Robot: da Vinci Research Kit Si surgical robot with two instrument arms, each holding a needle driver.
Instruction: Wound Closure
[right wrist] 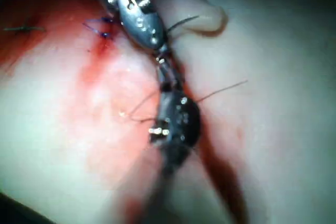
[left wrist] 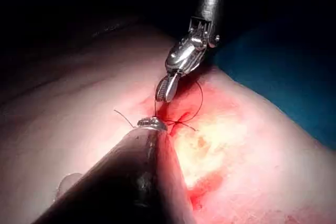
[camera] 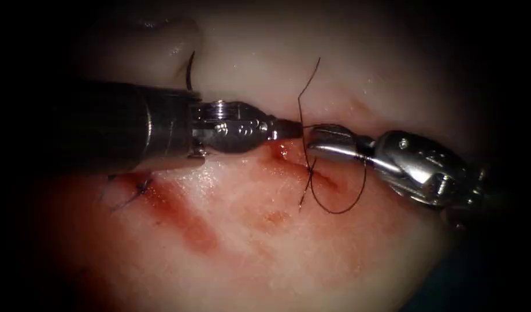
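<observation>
The thread (camera: 304, 98) runs from a knot at the cut (camera: 311, 169) in the tissue (camera: 334, 254), right of centre, rising toward the far side and also falling in a loop (camera: 340, 205) on the near side. The left claw (camera: 289, 129) comes in from the left with its jaws together, its tip at the thread just above the knot; I judge it pinches the strand, though the contact is too fine to be sure. The right claw (camera: 320, 143) sits just right of it, tips nearly touching the left one; whether it grips anything I cannot tell. An earlier stitch (camera: 139, 189) lies well to the left along the cut, amid red fluid (camera: 190, 225). A dark curved piece (camera: 190, 72), perhaps the needle, shows at the far side beyond the left shaft.

If a knot is being set here, doing it well calls for even tension along the line of the strand, low to the tissue, with the loop kept free of both claws and the cut edges meeting without puckering.
</observation>
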